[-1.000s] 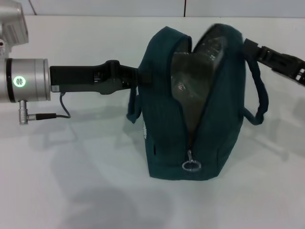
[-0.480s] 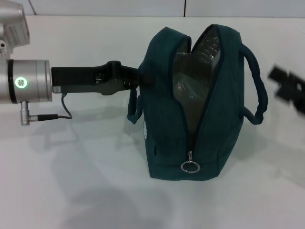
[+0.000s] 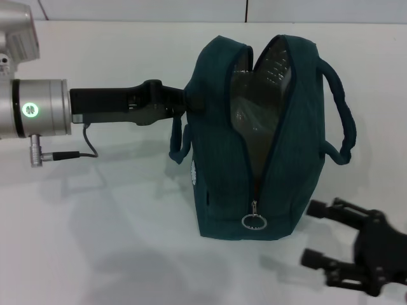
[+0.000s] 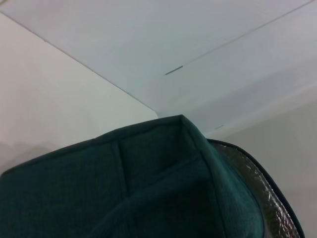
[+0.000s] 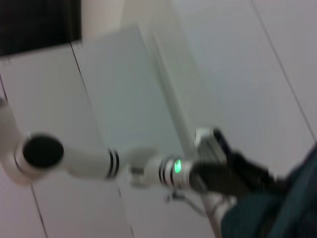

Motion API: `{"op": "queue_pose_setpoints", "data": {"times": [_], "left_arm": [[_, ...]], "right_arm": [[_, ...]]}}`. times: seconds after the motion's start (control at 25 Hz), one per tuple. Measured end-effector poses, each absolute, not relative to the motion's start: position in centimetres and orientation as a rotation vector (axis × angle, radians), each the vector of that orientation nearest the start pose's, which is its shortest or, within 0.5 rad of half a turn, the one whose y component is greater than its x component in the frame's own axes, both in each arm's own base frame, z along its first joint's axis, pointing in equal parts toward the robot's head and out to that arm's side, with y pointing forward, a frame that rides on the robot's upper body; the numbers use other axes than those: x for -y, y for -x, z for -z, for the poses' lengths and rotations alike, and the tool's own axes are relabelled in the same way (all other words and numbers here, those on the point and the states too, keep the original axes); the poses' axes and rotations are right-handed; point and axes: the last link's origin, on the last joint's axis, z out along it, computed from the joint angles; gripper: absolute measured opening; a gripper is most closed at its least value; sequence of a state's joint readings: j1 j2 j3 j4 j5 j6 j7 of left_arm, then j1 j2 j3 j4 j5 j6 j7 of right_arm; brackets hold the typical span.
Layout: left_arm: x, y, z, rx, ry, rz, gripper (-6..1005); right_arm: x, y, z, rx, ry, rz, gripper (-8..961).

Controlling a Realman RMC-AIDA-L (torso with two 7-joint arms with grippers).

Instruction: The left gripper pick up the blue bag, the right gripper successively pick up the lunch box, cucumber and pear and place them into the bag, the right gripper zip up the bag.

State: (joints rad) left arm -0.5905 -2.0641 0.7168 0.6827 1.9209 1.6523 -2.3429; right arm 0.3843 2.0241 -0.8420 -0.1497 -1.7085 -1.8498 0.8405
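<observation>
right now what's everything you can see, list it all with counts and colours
blue bag: one, dark teal-blue, standing upright mid-table, top unzipped and gaping
foil lining: one, silver, visible inside the bag's opening
zipper pull: one, silver ring, low on the bag's near end
handles: two, teal-blue loops, one on each side of the bag
table: one, white, under everything
left gripper: one, black, on a silver cylinder with a green light, at the bag's upper left side; grip hidden by the fabric
right gripper: one, black, low beside the bag's right end, jaws spread, holding nothing
</observation>
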Motion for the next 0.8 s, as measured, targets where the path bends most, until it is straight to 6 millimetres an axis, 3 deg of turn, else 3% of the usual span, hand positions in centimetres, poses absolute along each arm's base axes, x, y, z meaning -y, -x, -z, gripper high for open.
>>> {"op": "queue_pose_setpoints", "data": {"times": [0.4, 0.8], "left_arm": [[-34.1, 22.2, -0.7, 1.856, 2.486, 0.955, 134], [-34.1, 22.1, -0.7, 1.857, 2.491, 0.961, 135]], "right_arm": [[-24.4, -26.6, 7.1, -0.563, 2.806, -1.105, 800], [-25.0, -26.0, 7.5, -0.562, 2.824, -1.094, 799]]}}
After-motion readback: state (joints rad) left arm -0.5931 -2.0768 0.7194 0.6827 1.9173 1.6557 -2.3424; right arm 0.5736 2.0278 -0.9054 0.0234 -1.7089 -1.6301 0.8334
